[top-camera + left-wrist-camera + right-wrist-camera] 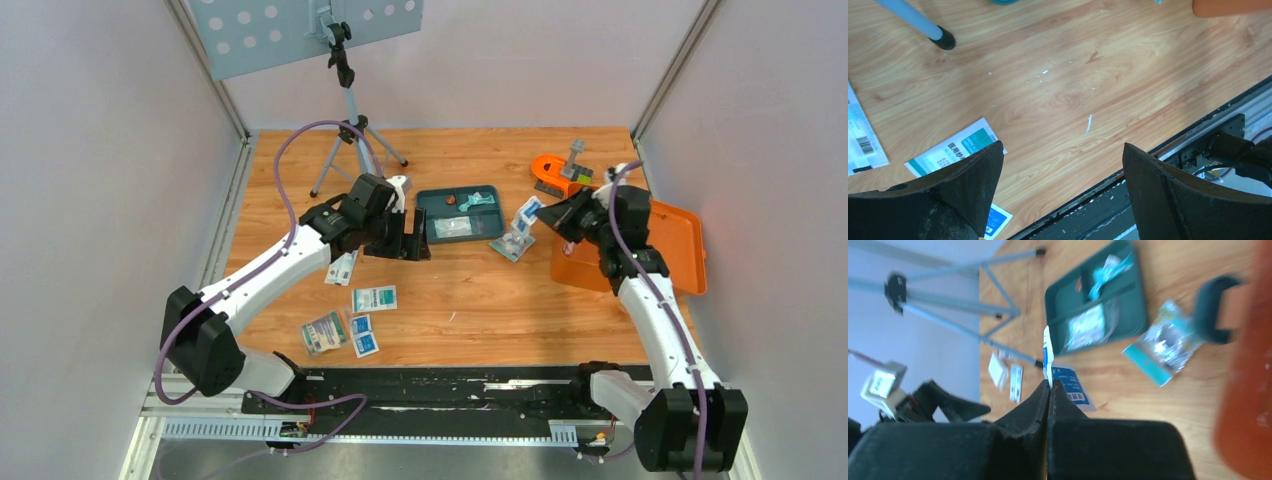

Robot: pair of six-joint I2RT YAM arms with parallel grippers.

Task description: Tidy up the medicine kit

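The orange medicine kit (685,240) lies at the right edge of the table, partly hidden behind my right arm; it is an orange blur (1243,390) in the right wrist view. My right gripper (547,216) (1050,382) hovers just left of the kit, shut on a thin white-and-blue sachet (527,212) (1047,355) seen edge-on. My left gripper (408,245) (1062,146) hangs open over bare wood beside the dark teal tray (489,208), with nothing between its fingers.
The teal tray (1135,300) holds a clear packet and small items. A clear-and-teal pouch (512,243) (1163,347) lies between tray and kit. Several sachets (374,298) (955,150) lie front left. A small orange curved piece (550,170) and a tripod (350,140) stand at the back.
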